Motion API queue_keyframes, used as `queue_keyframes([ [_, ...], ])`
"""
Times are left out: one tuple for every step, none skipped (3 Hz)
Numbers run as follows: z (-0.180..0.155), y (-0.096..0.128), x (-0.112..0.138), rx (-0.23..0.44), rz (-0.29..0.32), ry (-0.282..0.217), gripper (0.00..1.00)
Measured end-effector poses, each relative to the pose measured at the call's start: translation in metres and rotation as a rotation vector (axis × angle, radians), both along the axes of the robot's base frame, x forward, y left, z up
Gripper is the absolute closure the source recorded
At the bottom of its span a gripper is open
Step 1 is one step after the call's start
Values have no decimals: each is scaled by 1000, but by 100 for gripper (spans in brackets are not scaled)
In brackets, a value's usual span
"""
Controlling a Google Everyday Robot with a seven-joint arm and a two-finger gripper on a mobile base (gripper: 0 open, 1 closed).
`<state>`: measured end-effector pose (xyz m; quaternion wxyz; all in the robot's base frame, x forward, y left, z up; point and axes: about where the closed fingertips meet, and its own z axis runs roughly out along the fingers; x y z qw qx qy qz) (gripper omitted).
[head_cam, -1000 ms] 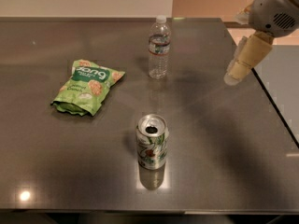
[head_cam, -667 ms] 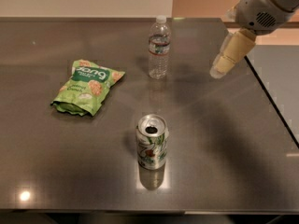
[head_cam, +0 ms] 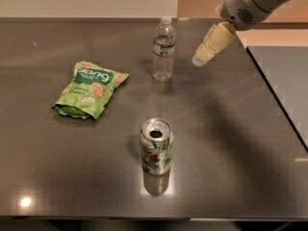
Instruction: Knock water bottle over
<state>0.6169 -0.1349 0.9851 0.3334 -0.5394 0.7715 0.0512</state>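
Observation:
The water bottle (head_cam: 164,49) is a small clear ribbed bottle with a white cap and a narrow label band. It stands upright toward the back middle of the dark table (head_cam: 231,143). My gripper (head_cam: 198,59) hangs from the arm at the upper right, angled down and to the left. Its cream tip is a short way to the right of the bottle, at about the height of the label, not touching it.
A green-and-white soda can (head_cam: 156,146) stands upright in the front middle. A green snack bag (head_cam: 89,88) lies flat to the left of the bottle. The table's right edge runs diagonally at the right, with a grey surface (head_cam: 284,71) beyond it.
The gripper has moved leftward toward the bottle across the frames, closing most of the gap. The bottle, can and bag have not moved.

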Motion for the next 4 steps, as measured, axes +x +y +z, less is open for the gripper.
queue_keyframes([
  [-6, 21, 25, 76, -5, 5, 0],
  [-14, 43, 44, 138, -6, 18, 0],
  [-23, 59, 57, 186, -22, 23, 0],
  [-29, 68, 71, 225, -44, 27, 0],
])
